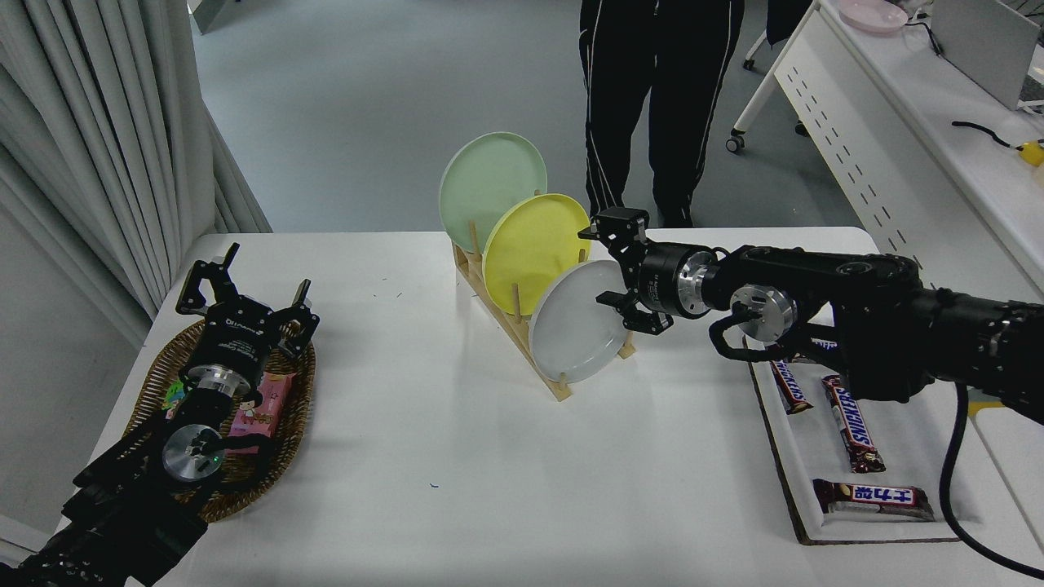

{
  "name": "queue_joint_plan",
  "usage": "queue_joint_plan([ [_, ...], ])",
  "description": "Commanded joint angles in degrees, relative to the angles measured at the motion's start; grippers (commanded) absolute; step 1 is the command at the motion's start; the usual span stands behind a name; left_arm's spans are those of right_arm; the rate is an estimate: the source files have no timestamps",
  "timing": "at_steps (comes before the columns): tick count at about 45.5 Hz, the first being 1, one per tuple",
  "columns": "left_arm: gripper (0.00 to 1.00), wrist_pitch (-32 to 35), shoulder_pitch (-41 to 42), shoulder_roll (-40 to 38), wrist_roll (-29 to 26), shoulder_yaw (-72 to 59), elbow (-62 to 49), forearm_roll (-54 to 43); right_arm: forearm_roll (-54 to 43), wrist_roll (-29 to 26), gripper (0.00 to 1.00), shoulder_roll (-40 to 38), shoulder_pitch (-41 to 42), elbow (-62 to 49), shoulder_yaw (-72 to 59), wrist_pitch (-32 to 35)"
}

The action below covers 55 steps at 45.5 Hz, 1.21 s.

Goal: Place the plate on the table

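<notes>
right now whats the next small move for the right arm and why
Probably close the right claw on the grey-white plate. Its open fingers sit at the plate's upper right edge, and the plate stands in the wooden rack, so it likely needs a grip before lifting out onto the table.

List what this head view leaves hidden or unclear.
- Whether the right gripper touches the plate: its open fingers overlap the rim from this angle.
- The yellow plate hides part of the mint-green plate.
- Basket contents: covered by the parked left gripper.
- The person: cut off by the top edge.
</notes>
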Motion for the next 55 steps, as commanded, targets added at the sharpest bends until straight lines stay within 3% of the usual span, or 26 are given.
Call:
queue_joint_plan([
  [1,1.0,0.0,0.0,0.0,0.1,-0.1,-0.1,0.0,-0.1,-0.1,0.77,1.9,-0.8,-2.6,0.1,0.2],
  [5,1.0,0.0,0.0,0.0,0.1,0.0,0.0,0.0,-0.1,0.0,0.68,1.9,-1.0,-2.6,0.1,0.3],
  [22,1.0,0.0,0.0,0.0,0.1,0.0,0.0,0.0,0.7,-0.1,0.56,2.2,-2.0,-2.6,1.3,0.5],
  [30,1.0,0.0,0.0,0.0,0.1,0.0,0.0,0.0,1.0,-0.2,0.43,2.2,-2.1,-2.6,2.1,0.6],
  [55,1.0,0.0,0.0,0.0,0.0,0.0,0.0,0.0,1.1,-0.7,0.31,2.2,-3.4,-2.9,5.4,0.0],
])
